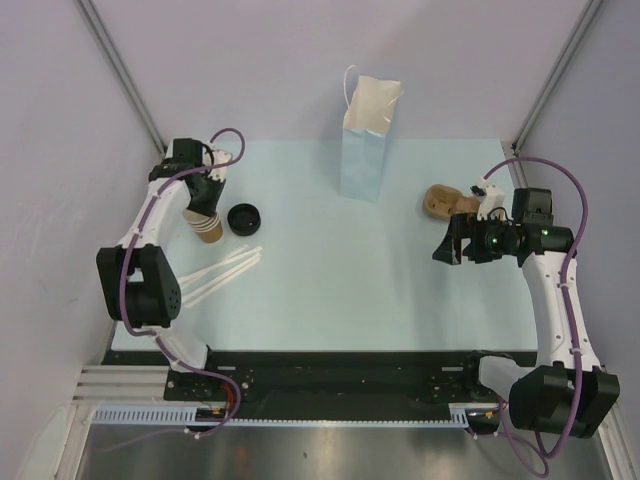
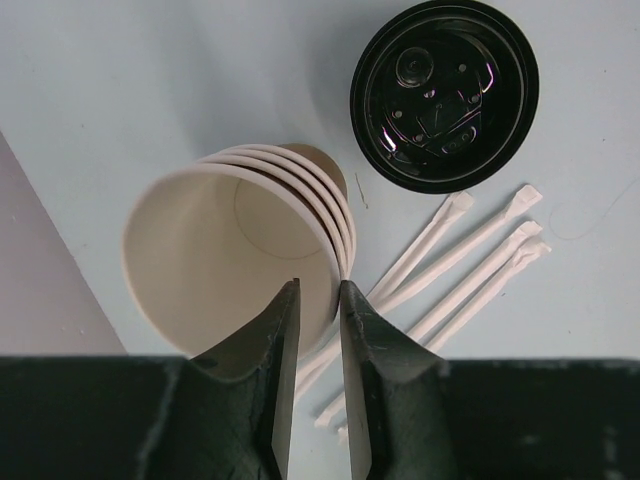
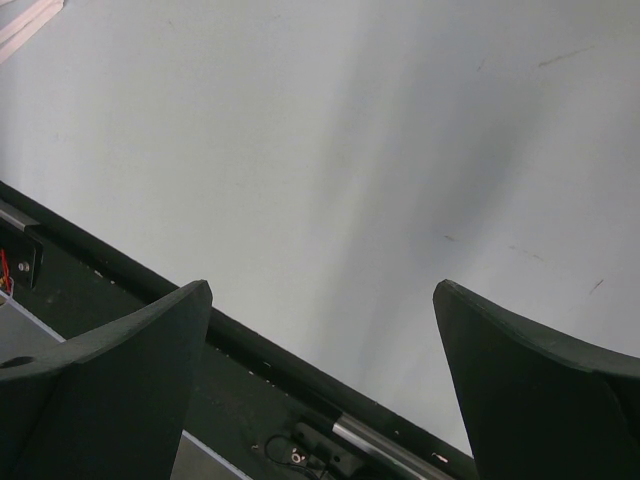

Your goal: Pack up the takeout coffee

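Locating the takeout coffee: no view lets me pick out a lidded cup. A brown lump [image 1: 440,200] lies at the far right of the desk [image 1: 330,290], just beside the right arm's wrist, too small to tell what it is.
Left fingers [image 2: 275,340]: set close together astride the near rim of the cup stack [image 2: 240,240], one tip inside the mouth and one outside. I cannot tell whether they pinch the wall.
Cup stack: nested tan cups at the desk's left, tilted with the mouth toward the left wrist camera. The front cup shows only its cream inside.
Black lid [image 2: 443,95]: loose on the desk just beside the stack, not touching it.
White sticks [image 2: 470,250]: several, lying side by side near the lid, reaching toward the left fingers.
Right fingers [image 3: 150,340]: released and spread wide with nothing between them, above bare desk, well apart from the stack.
Paper bag [image 1: 365,150]: upright at the desk's far middle, mouth open, its inside hidden.
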